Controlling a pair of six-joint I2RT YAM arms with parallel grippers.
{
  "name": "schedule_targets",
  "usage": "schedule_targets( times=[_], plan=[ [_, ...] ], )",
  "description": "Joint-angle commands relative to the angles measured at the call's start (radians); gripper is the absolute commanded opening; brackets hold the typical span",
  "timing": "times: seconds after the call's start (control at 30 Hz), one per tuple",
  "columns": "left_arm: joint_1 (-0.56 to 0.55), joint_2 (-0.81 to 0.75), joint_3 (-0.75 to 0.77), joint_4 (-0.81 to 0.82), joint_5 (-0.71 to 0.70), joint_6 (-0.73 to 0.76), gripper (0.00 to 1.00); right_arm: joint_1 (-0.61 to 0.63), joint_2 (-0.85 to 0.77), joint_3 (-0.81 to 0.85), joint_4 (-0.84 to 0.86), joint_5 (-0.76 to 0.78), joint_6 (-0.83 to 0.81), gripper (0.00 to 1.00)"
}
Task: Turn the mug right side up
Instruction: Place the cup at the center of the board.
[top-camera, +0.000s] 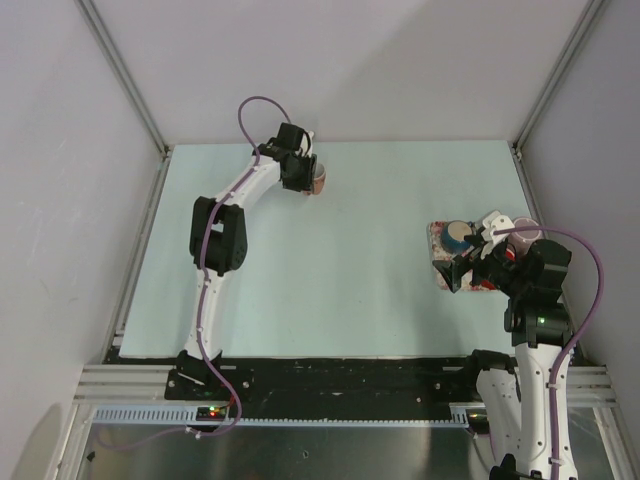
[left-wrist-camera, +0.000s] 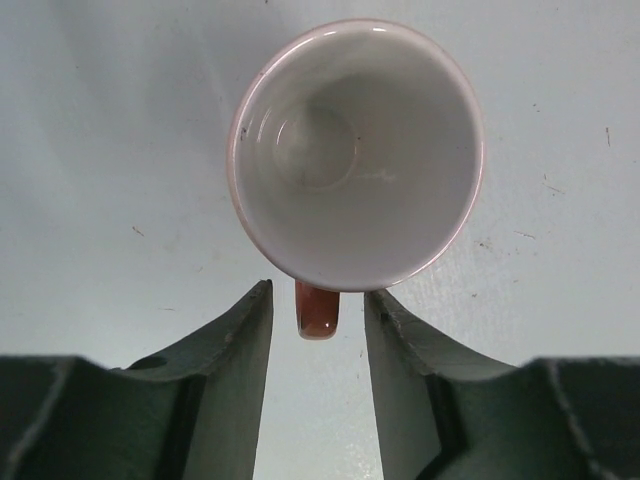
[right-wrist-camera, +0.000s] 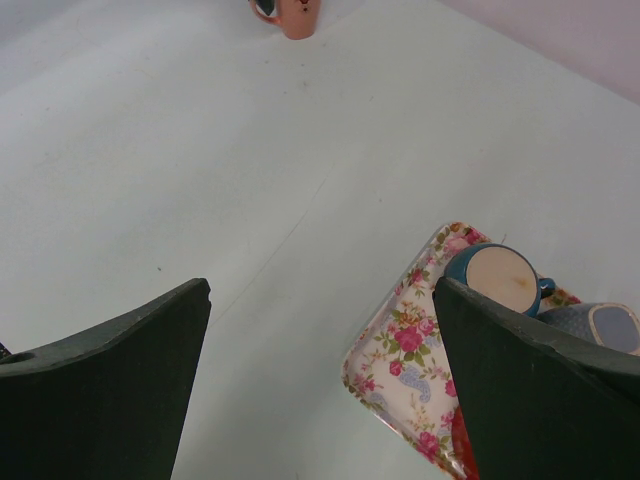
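Standing mouth-up near the far edge of the pale green table (top-camera: 370, 290), left of centre, the pink ceramic mug with a glossy white inside (left-wrist-camera: 355, 150) is seen from directly above in the left wrist view, and it appears to rest on the table surface. Its small reddish-brown handle (left-wrist-camera: 317, 312) is turned toward the left gripper (left-wrist-camera: 318, 300) and lies between the two dark fingers, with a narrow strip of table visible on either side, so the jaws are parted a little and nothing is clasped. In the top view the left arm is stretched far across the table, with its gripper just above the mug. The right gripper (right-wrist-camera: 322, 290) is held over the right side of the table with its jaws spread wide and nothing between them. Just beside it a rectangular tray with a pink rose pattern (right-wrist-camera: 400, 350) is found near the right edge, well apart from the mug. On the tray a dark blue cup with a tan round face (right-wrist-camera: 500, 278) is set, and a grey-blue dish (right-wrist-camera: 600, 325) sits just beside it.
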Motion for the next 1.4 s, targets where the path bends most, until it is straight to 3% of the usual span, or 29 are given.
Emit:
schedule_targets(
  times=[0.0,0.47,0.87,1.0,1.37],
  plan=[
    [0.001,-0.022,0.034,0.02,0.003,-0.009,0.49,-0.004,-0.005,0.0,0.033,-0.016,-0.014,0.99],
    [0.001,-0.06,0.002,0.019,0.006,-0.005,0.81,-0.005,-0.01,0.001,0.035,-0.02,-0.01,0.99],
    [0.004,-0.158,-0.043,0.021,0.131,0.013,0.94,0.021,-0.006,0.001,0.032,-0.011,-0.022,0.99],
    [0.009,-0.236,-0.075,0.019,0.171,0.029,0.99,0.026,0.009,0.0,0.03,-0.016,-0.021,1.0],
    [0.02,-0.556,-0.326,0.019,0.176,0.117,1.0,0.053,0.001,0.001,0.029,-0.014,-0.025,1.0]
  ],
)
